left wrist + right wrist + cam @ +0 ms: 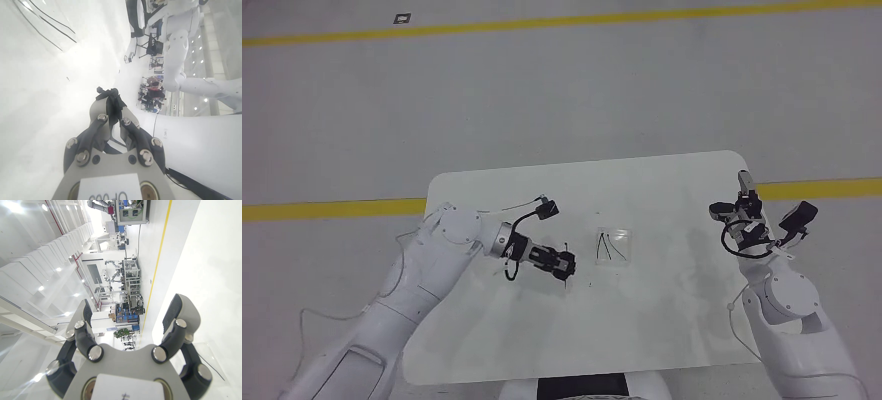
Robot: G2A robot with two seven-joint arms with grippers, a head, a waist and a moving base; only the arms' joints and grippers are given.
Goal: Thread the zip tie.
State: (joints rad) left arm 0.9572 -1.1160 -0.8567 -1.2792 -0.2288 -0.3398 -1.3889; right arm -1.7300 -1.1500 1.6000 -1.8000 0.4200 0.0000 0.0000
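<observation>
A black zip tie (112,102) is pinched between the fingers of my left gripper (114,110), its crumpled end sticking out past the tips well above the white table. From above, the left gripper (564,264) sits left of a clear plastic sheet (613,245) that carries a few more thin black zip ties (54,24). My right gripper (130,306) stands open with nothing between its ribbed pads, pointing out toward the room. In the top view the right gripper (745,184) is near the table's far right edge.
The white table (662,310) has bare surface in the middle and front. A corner of the clear sheet (209,351) with a black tie shows behind the right gripper. Yellow floor lines (542,22) run beyond the table.
</observation>
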